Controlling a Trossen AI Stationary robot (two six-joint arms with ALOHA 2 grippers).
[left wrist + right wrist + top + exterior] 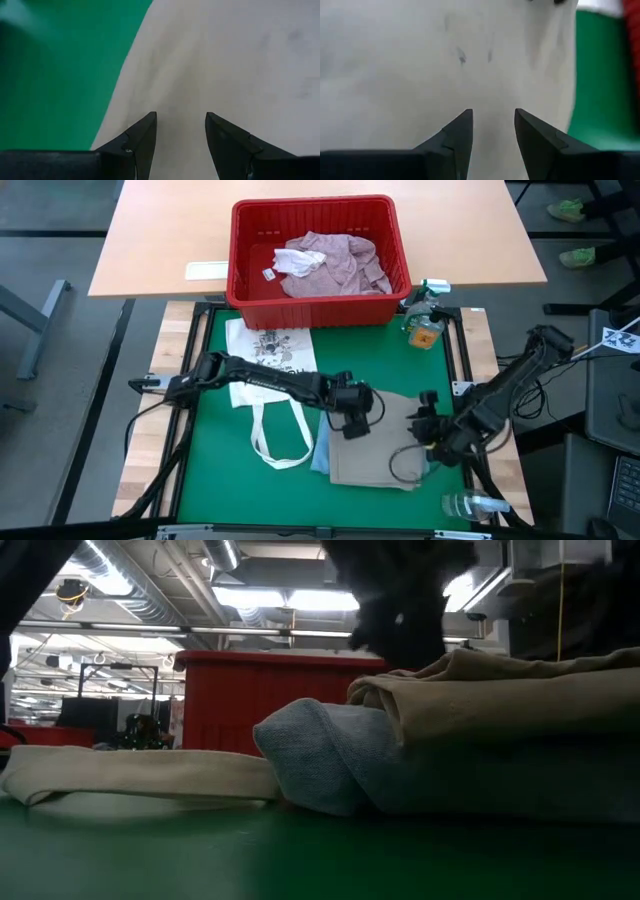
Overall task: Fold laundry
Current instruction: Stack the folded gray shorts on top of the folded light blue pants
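Note:
A tan cloth lies folded on the green mat, on top of light blue jeans whose rolled edge sticks out at the left. My left gripper stands open over the tan cloth's far left part, fingers pointing down. My right gripper stands open over its far right part, also pointing down. The pink-mauve shirt lies crumpled in the red basket. My left gripper points down at the tan cloth near its left edge with fingers apart; I cannot tell whether the tips touch it. My right gripper points down at the tan cloth near its right edge with fingers apart; I cannot tell whether it touches.
A white printed tote bag lies flat left of the pile, its straps toward the near edge. One spray bottle stands at the mat's far right corner, another lies near the right front. Bare green mat is at the near left.

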